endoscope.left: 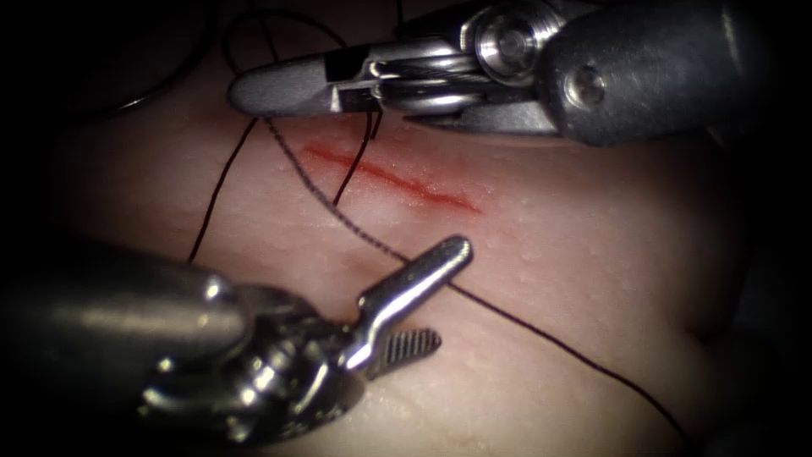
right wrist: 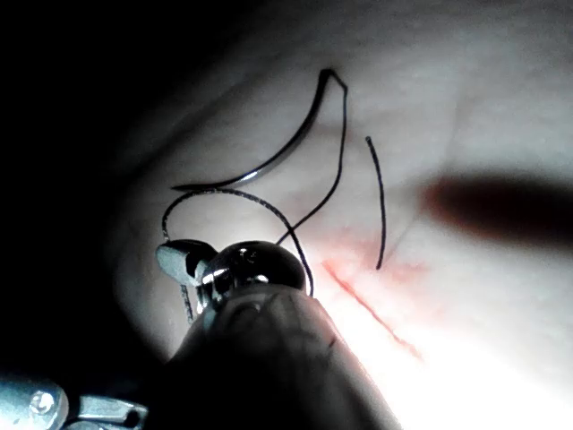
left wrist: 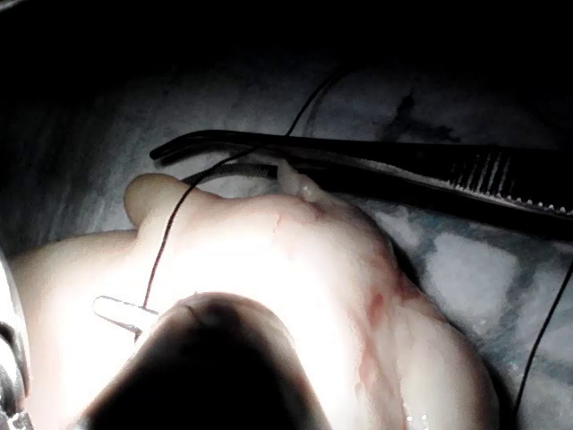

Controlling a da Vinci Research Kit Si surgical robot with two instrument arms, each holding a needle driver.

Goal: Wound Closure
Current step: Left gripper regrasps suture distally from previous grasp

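- While the right tool (endoscope.left: 254,91) is held across the tissue (endoscope.left: 575,279) just above the cut (endoscope.left: 389,179), its jaws are seen pressed together.
- Thread (endoscope.left: 524,326) comes out from under these jaws near their tip, and two strands hang down from there across the tissue. It is recorded as clamped, though the grip point itself is partly hidden.
- The left tool (endoscope.left: 448,294) is noted below the cut, with its jaws spread wide apart and nothing between them.
- One long strand runs from upper left to lower right, passing under the upper jaw of the left tool. No contact between them can be confirmed.
- Another strand drops down the tissue left of the cut.
- Red fluid is confined to the line of the cut.
- In the right wrist view the needle (right wrist: 269,164) is seen lying flat on the tissue, near one end of the cut. It is held by neither tool and is not driven in, with thread trailing from its blunt end.
- A short loose piece of thread (right wrist: 378,206) is noted beside it.
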